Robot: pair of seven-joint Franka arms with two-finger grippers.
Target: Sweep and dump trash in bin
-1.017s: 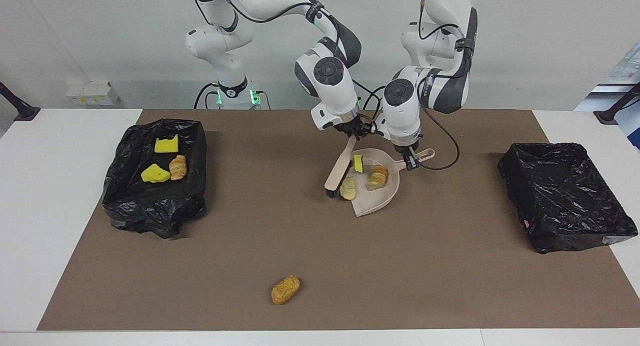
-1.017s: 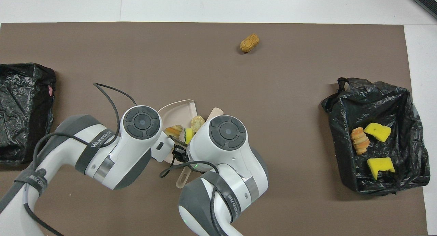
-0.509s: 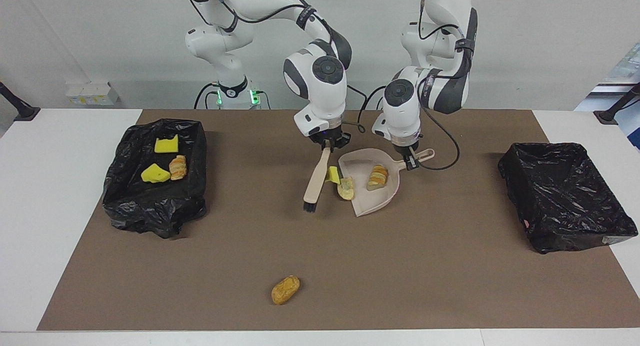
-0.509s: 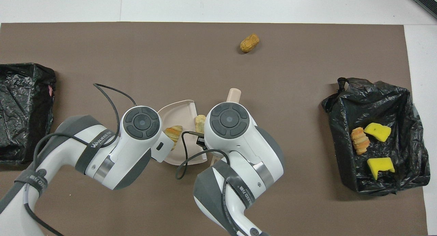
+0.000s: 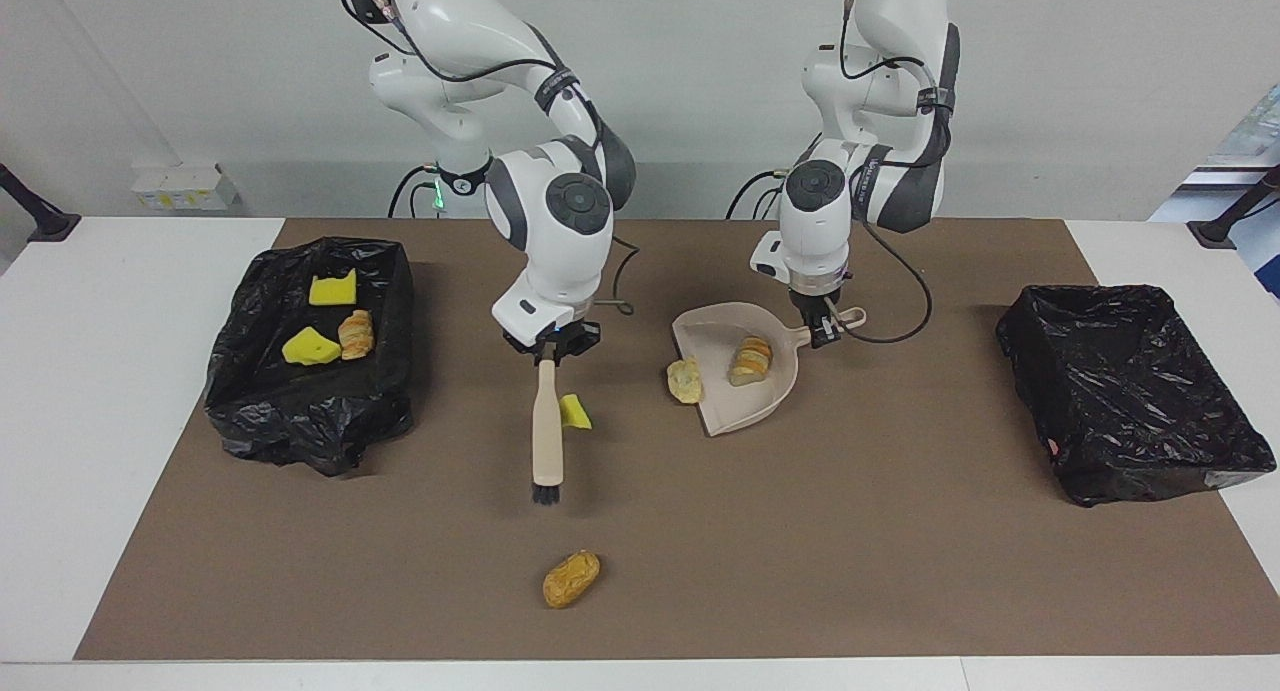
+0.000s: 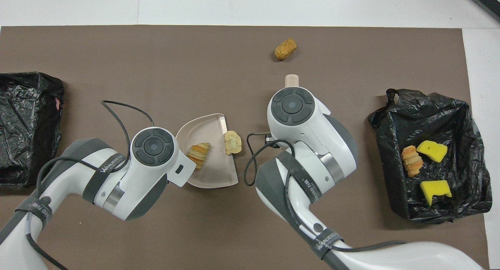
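Right end effector [image 5: 549, 348] grips beige black-bristled brush [image 5: 546, 438]; left end effector [image 5: 822, 329] grips beige plastic dustpan [image 5: 712, 333] (one bread lump aboard); three scraps in black-lined bin [image 5: 385, 271], three loose.

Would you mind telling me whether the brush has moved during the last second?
Yes. The brush, held by the right gripper, has swung away from the dustpan toward the loose bread lump farther from the robots.

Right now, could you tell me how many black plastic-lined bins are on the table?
2: one black plastic-lined bin holding scraps at the right arm's end, another at the left arm's end.
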